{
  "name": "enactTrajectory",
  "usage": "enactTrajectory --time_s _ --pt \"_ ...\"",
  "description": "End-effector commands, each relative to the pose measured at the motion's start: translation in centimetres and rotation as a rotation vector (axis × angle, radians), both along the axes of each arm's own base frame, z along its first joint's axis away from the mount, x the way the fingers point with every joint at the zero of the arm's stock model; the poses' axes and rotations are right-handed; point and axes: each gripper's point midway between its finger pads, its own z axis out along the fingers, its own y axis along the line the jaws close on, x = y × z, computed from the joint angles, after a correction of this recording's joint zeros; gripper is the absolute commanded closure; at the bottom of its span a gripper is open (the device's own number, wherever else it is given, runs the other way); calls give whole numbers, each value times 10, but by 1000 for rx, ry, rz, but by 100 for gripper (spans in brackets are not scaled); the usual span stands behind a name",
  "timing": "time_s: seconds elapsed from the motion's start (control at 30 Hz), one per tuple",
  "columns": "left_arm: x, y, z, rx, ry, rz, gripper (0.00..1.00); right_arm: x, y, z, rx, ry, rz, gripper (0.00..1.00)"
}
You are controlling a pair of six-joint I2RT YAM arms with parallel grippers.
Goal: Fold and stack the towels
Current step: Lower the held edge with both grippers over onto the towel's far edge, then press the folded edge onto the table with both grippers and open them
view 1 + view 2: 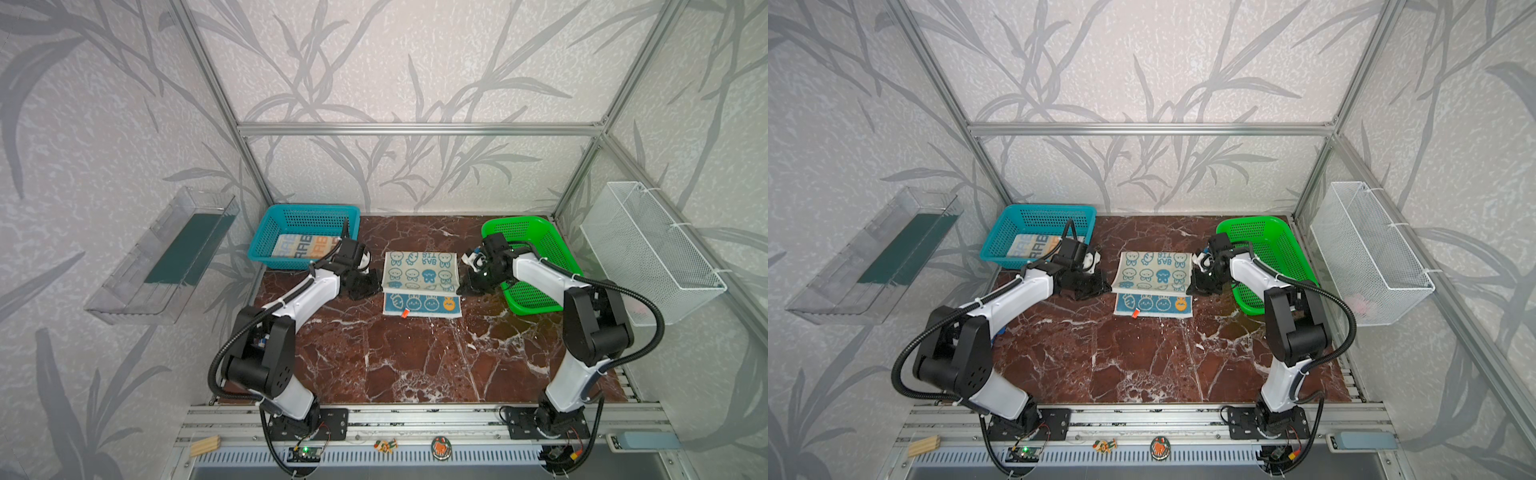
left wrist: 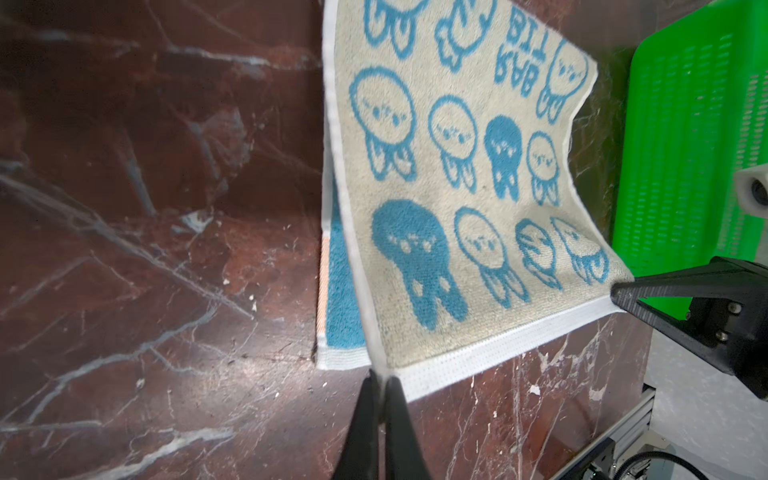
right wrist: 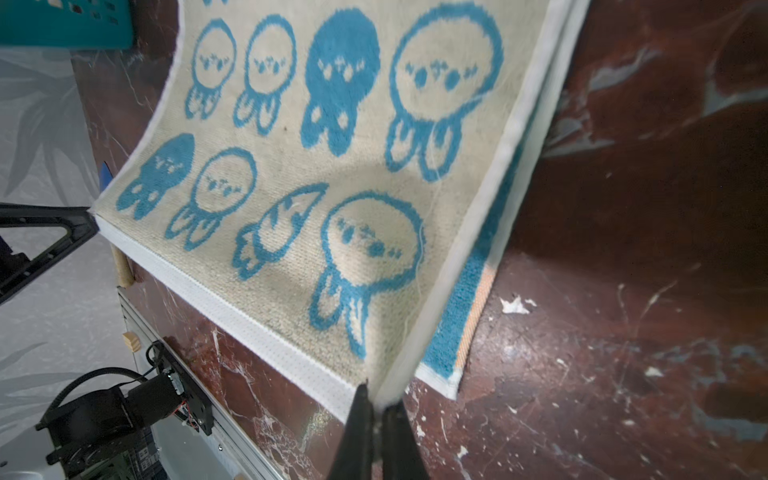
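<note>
Cream terry towel with blue bunnies (image 1: 419,270) is sitting mid-frame on the bench (image 1: 374,365), half folded. I'm pinching its lifted hem, left gripper (image 2: 380,384) and right gripper (image 3: 376,401) each clamped on a corner. Striped towel (image 1: 305,246) is lying in the teal basket (image 1: 266,226), upper left.

The left arm (image 1: 303,293) and right arm (image 1: 544,272) both reach forward and bend down toward their tips. The left gripper (image 1: 377,287) pinches one corner of the towel (image 1: 419,272), jaws pressed together. The right gripper (image 1: 462,287), facing it and well apart, pinches the opposite corner likewise.
</note>
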Motion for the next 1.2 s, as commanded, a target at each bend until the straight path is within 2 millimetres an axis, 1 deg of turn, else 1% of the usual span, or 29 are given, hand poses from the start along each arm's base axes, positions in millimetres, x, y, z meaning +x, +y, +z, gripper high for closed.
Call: enactTrajectory --time_s 0.0,0.13,0.23,0.4,0.53,0.6,0.7,0.83,0.87,0.93,0.97,1.03,1.1,1.17 --pt "-2 20 -12 60 -20 87 100 -6 -16 -14 -76 -8 -36 100" --pt "-14 20 -29 56 16 89 100 -20 -16 -33 -99 21 -32 100" --pt "-19 16 -37 42 32 90 100 -23 -18 -41 -106 32 -39 100" --pt "-26 10 -48 50 51 73 100 -26 -19 -48 -114 46 -39 100" --pt "-27 7 -53 62 54 62 100 -25 -18 -49 -112 50 -38 100" --pt "-27 6 -53 59 58 60 100 -24 -17 -47 -106 47 -38 100" --pt "-22 5 -40 59 34 57 100 -19 -14 -32 -84 23 -37 100" --pt "-13 3 -12 50 -20 57 100 -10 -12 4 -71 -47 -36 100" --pt "-12 2 -6 45 -32 57 100 -8 -12 18 -66 -77 -35 100" --pt "-12 0 3 39 -53 55 100 -7 -13 29 -73 -97 -32 100" --pt "-11 -1 6 37 -63 54 100 -7 -14 33 -76 -102 -30 100" --pt "-13 -2 5 35 -62 53 100 -9 -15 33 -78 -100 -26 100" --pt "-18 -6 -2 33 -52 47 100 -12 -15 28 -79 -89 -25 100" --pt "-24 -10 -13 30 -30 40 100 -16 -15 17 -76 -69 -27 100"
